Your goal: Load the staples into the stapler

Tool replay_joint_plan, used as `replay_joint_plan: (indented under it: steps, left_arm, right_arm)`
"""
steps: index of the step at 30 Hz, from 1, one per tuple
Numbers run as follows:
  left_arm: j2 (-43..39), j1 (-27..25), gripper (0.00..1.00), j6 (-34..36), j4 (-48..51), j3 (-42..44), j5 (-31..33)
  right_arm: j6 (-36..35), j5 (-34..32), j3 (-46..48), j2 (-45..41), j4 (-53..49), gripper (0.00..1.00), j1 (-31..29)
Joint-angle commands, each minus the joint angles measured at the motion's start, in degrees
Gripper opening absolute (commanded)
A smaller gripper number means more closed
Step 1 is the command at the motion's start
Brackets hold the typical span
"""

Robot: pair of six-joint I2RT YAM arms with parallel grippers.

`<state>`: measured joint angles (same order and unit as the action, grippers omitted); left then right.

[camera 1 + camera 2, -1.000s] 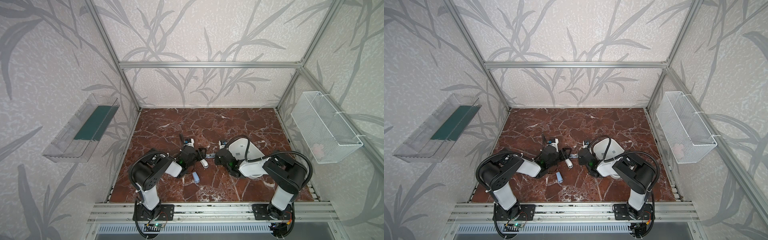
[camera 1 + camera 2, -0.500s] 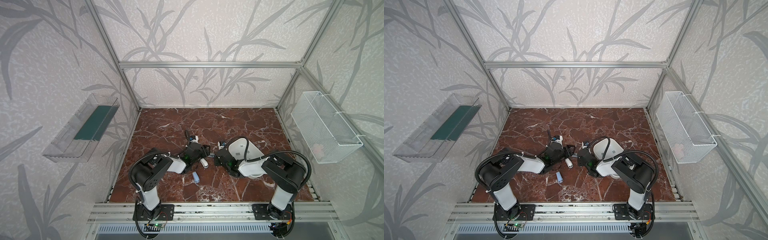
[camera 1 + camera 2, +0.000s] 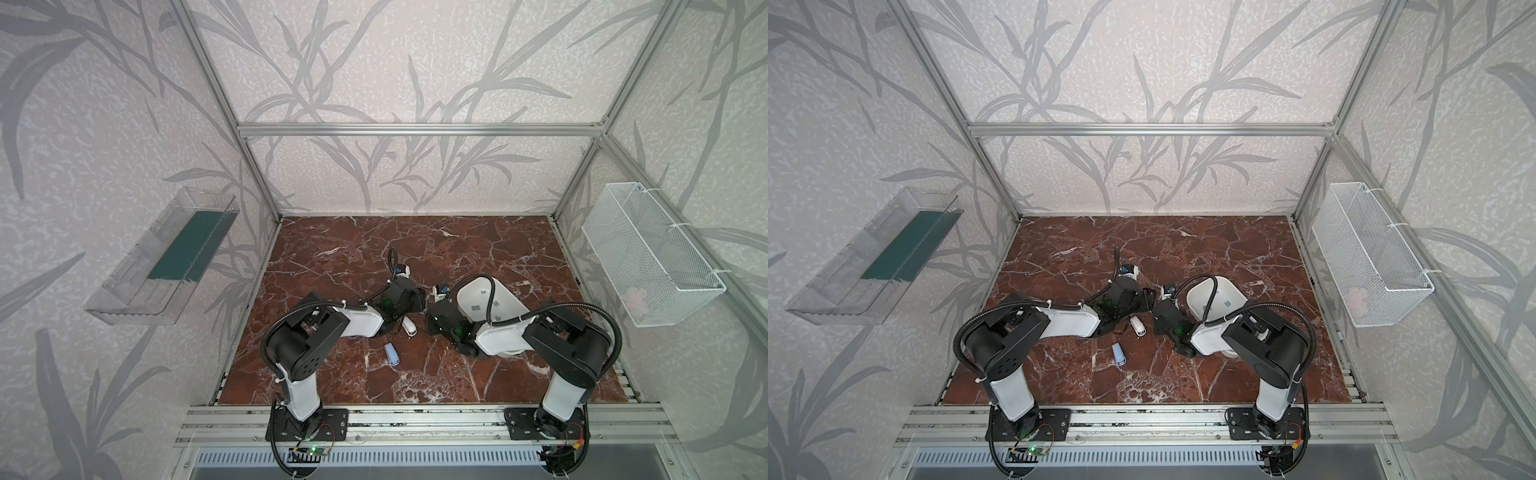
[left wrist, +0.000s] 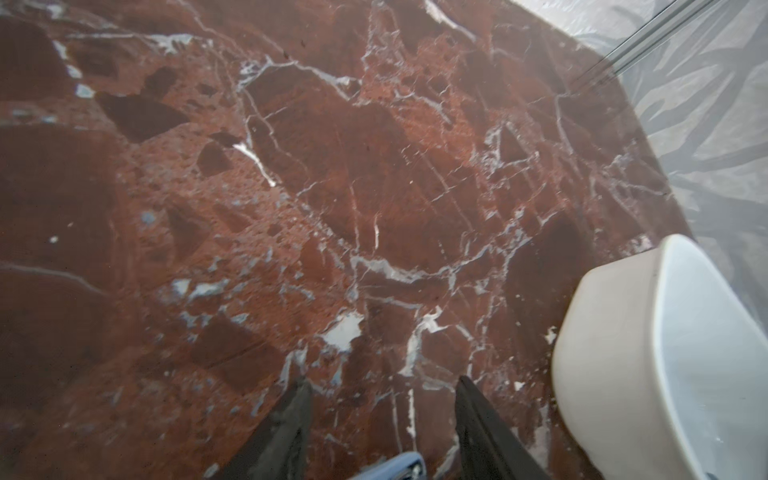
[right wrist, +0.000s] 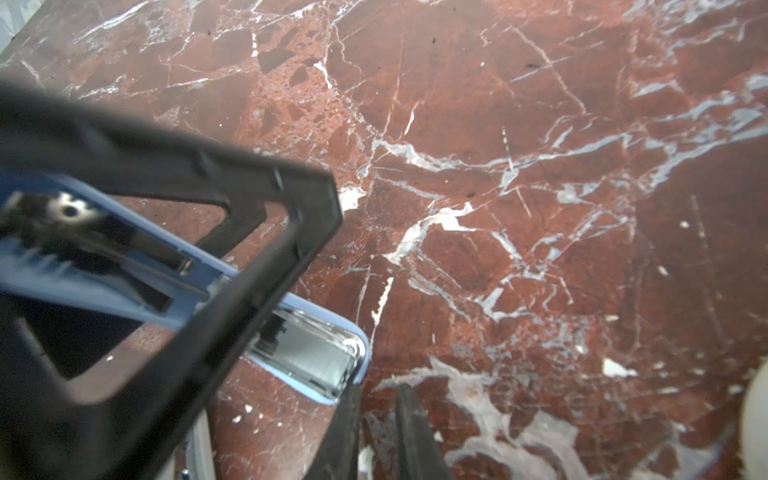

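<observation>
Red-brown marble-pattern tabletop, white veins. White bowl right of centre. White stapler at centre; light-blue stapler nearer, slightly left, apart from it.
</observation>
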<state>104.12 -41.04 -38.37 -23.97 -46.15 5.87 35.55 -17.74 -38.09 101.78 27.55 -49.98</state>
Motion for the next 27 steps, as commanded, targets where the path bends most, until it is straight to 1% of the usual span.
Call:
replay_joint_plan:
  steps: [1,4,7,10,13,14,20,23,25,27]
  left_arm:
    - [1.92,-0.27,0.52,3.67,5.75,-1.62,5.62]
    - [2.82,-0.30,0.51,4.81,6.33,-1.36,6.99]
    - [3.50,-0.44,0.44,5.88,6.39,-1.21,7.95]
    - [3.72,-0.42,0.44,6.83,6.21,-1.35,8.19]
    - [3.43,-0.68,0.38,8.59,7.99,-2.70,9.55]
    - [3.22,-1.03,0.38,9.29,8.69,-3.18,10.46]
    - [1.93,-2.19,0.39,12.04,9.72,-4.01,12.30]
    - [2.10,-3.69,0.39,13.61,10.29,-5.20,14.24]
    - [2.40,-4.73,0.34,14.43,10.39,-5.77,15.63]
    - [2.71,-5.73,0.32,15.13,10.63,-6.42,16.97]
  right_arm:
    - [0.14,0.25,0.41,-2.49,-1.08,0.19,-0.39]
    - [0.13,0.27,0.84,-3.14,-1.23,0.19,-0.41]
    - [0.14,0.00,1.26,-3.66,-1.53,0.19,-0.39]
    - [0.05,-0.08,1.41,-3.68,-1.86,0.19,-0.39]
    - [-0.04,-0.10,1.36,-3.68,-2.06,0.19,-0.39]
    - [-0.04,-0.10,1.48,-5.27,-2.12,0.19,-0.38]
    - [0.04,-0.42,1.87,-5.73,-2.06,0.19,-0.39]
    - [0.17,-0.11,1.83,-5.37,-1.64,0.19,-0.39]
    - [0.31,0.02,1.89,-5.09,-1.11,0.20,-0.38]
    - [0.48,0.10,2.16,-4.88,-0.85,0.19,-0.39]
